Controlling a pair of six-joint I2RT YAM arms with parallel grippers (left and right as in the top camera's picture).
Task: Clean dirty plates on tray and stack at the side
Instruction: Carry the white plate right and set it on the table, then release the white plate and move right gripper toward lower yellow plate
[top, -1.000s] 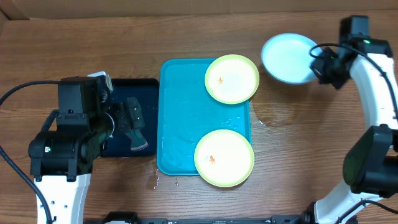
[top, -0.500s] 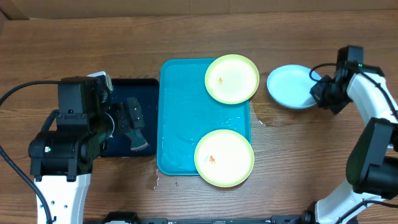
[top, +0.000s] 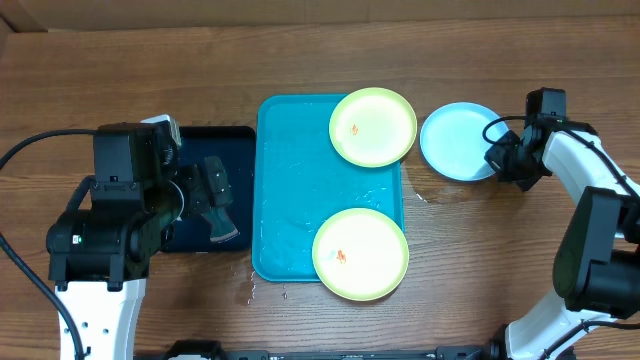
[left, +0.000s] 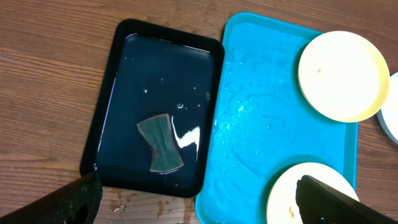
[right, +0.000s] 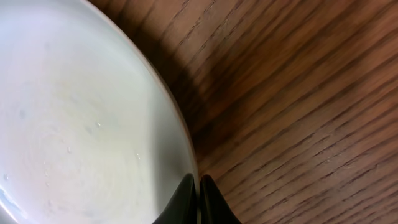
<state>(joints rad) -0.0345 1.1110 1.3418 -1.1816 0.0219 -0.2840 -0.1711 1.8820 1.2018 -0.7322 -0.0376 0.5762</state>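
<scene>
A turquoise tray is seen at the middle of the wooden counter, its floor wet; two pale green plates are carried on its right side, each marked with a small orange smear; the upper green plate overhangs the far right corner, and the lower green plate overhangs the near right corner. The light blue plate is placed off the tray to the right, just beside the upper green plate but apart from it; whether it rests flat on the counter cannot be told. Its right rim is pinched by the right tool, the fingers pressed together on the edge. A wet patch is seen on the counter near that plate. Touching the tray's left side, a dark tray is set, filled with shallow water, with a sponge lying in it; the left tool is held above it with fingers spread wide, gripping nothing; water drops are scattered at the dark tray's near edge.
</scene>
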